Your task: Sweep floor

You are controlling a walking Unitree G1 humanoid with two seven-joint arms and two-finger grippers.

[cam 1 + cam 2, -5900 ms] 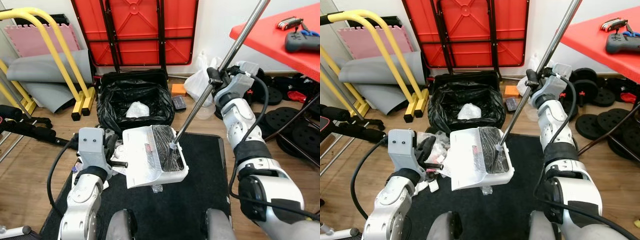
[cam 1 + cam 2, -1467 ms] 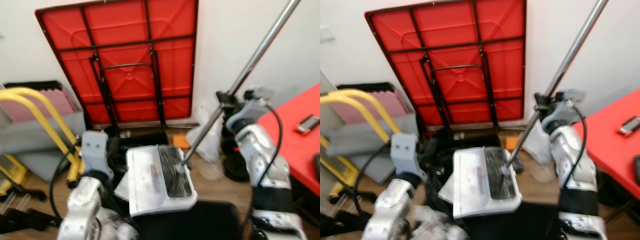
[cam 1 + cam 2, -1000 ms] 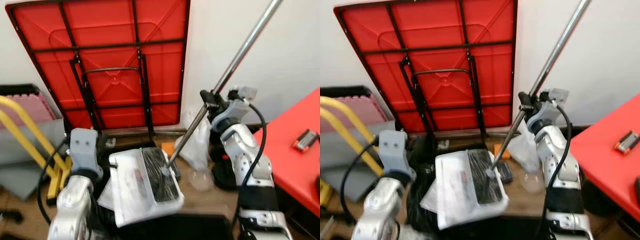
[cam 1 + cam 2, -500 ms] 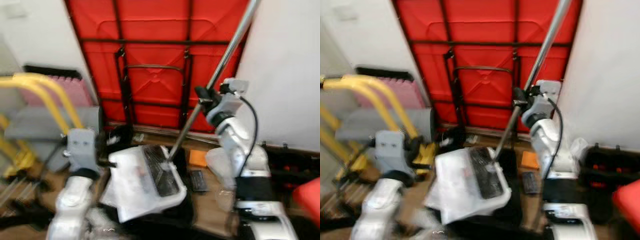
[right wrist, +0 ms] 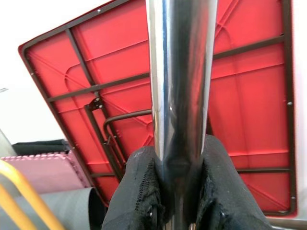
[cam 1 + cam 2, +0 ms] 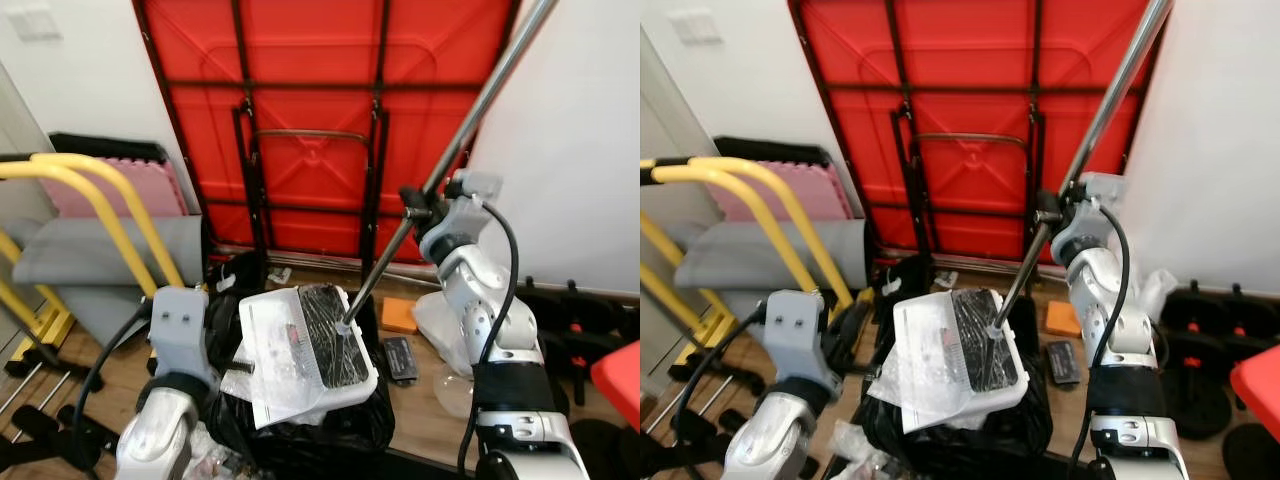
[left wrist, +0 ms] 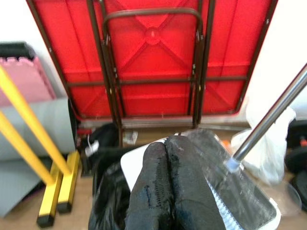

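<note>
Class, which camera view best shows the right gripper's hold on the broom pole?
The right wrist view: both black fingers clamp the steel broom pole close up. The eye views show the right gripper small, mid-pole.

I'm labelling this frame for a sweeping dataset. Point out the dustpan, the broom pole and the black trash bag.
dustpan [image 6: 278, 352], left eye view, on its white flat back.
broom pole [image 6: 470, 132], left eye view, mid-shaft above the right gripper.
black trash bag [image 6: 352, 423], left eye view, on its side below the dustpan.

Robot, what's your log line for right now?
left gripper: holding dustpan over bin bag | right gripper: gripping broom pole
</note>
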